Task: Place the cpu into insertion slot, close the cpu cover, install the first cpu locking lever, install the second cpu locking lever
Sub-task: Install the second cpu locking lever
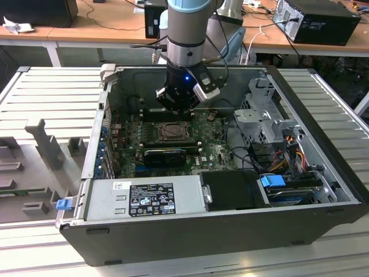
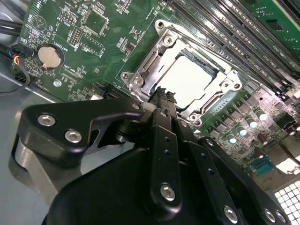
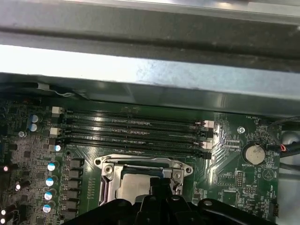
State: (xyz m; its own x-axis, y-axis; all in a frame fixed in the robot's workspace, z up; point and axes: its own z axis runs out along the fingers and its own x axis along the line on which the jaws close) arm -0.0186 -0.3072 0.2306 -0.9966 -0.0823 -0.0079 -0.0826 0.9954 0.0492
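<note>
One arm is reaching down into an open computer case (image 1: 333, 173), and its gripper (image 2: 161, 95) is hovering at the near edge of the insertion slot (image 1: 172, 132) on the green board (image 2: 79, 79). The two fingers are lying pressed together into a single point, with nothing showing between them. Whether that point is touching the metal under it cannot be told.

One cpu (image 2: 190, 79) is sitting in the slot, its pale face showing through the window of the cpu cover (image 2: 154, 60), which is lying flat around it. In both wrist views the black body of the gripper is blocking the near side of the slot, so that edge of the cover is staying out of sight. The thin locking levers along the cover's sides are hard to make out, and their position cannot be read. In the first wrist view the cpu (image 3: 136, 183) is partly covered by the gripper (image 3: 158, 182).

In the exterior view the gripper (image 1: 177, 107) is hiding the board just behind the slot.

Four long black memory sockets (image 3: 131, 132) are running side by side beyond the slot, and one round silver battery (image 2: 50, 56) is sitting on the board, well apart from the cpu.
</note>
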